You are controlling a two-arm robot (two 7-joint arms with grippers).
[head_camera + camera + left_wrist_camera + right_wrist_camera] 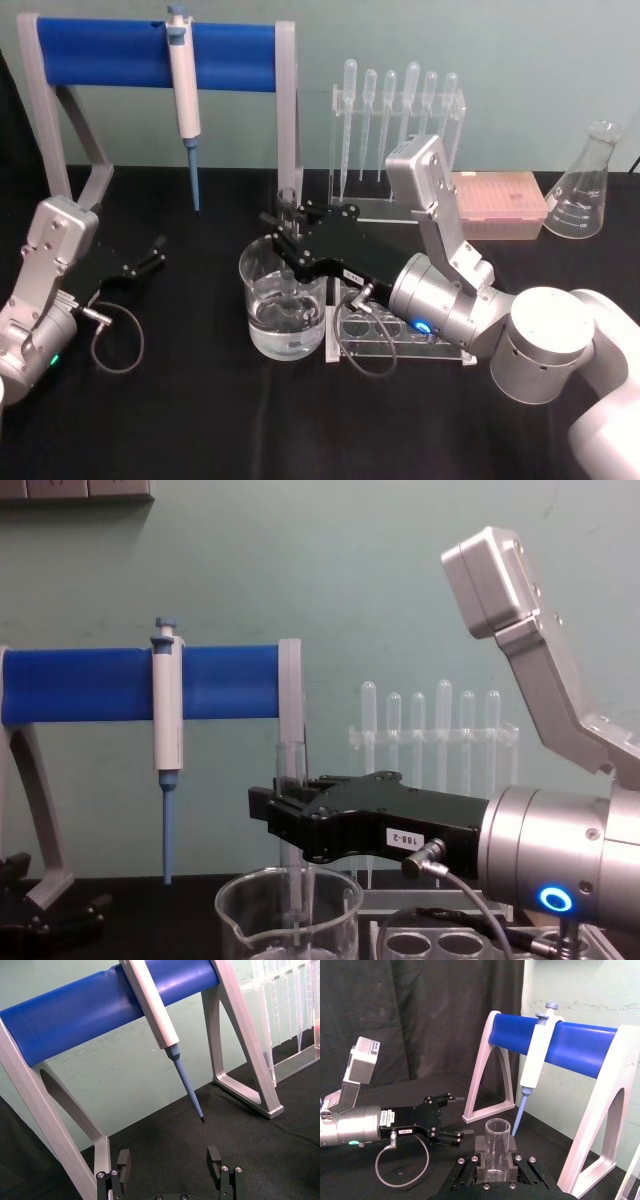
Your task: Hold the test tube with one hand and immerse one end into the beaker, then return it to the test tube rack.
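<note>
Clearly a plain clear glass cylinder, the test tube (291, 762) stands upright with its open rim uppermost and nothing visible inside it. The right gripper (283, 815), black with a white "188-2" label, is clamped on it partway down, so a short length rises above the jaws. The rest drops past the rolled rim of the beaker (340, 920) and inside its wall.

The chest view gives this side profile: the tube vertical and its lower part within the beaker. It does not show whether the rounded end meets the liquid. The head view looks down from above and adds that the beaker holds clear liquid in its lower part. It also shows the beaker standing just beside the clear rack (390, 338) with round holes, which lies under the right arm.

The right wrist view looks along the jaws and shows the tube's round open mouth seated between the two black fingers.

The left gripper (169, 1156) sits well apart on the black table, its fingers spread wide with nothing between them. Its wrist view faces the white-and-blue pipette (150, 1005) hanging from the blue bar (75, 1015).
</note>
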